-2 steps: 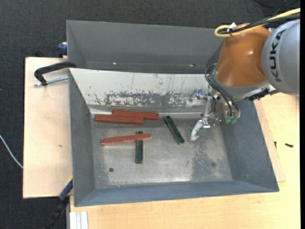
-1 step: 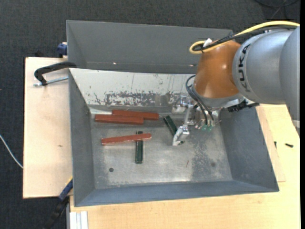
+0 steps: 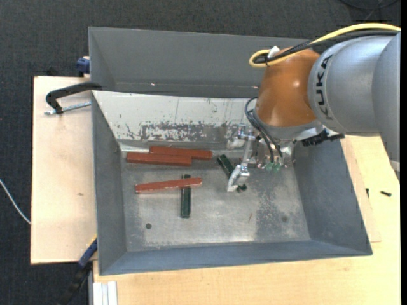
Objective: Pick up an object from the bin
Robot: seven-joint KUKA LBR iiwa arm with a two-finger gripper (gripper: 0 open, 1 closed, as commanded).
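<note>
1. At the left of the bin, two red sticks lie overlapped near the back wall.
2. In front of them lies a third red stick, with a green stick touching its right end.
3. A short green piece lies tilted mid-bin.
4. Just to its right the claw hangs low over the floor. I cannot tell whether it is open or gripping anything.

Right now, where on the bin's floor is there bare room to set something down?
Bare floor runs along the front wall, and from the gripper over to the view's right wall. Crowded: left-centre, with red-brown sticks and a dark green stick, and beside the gripper, a small dark piece.
</note>
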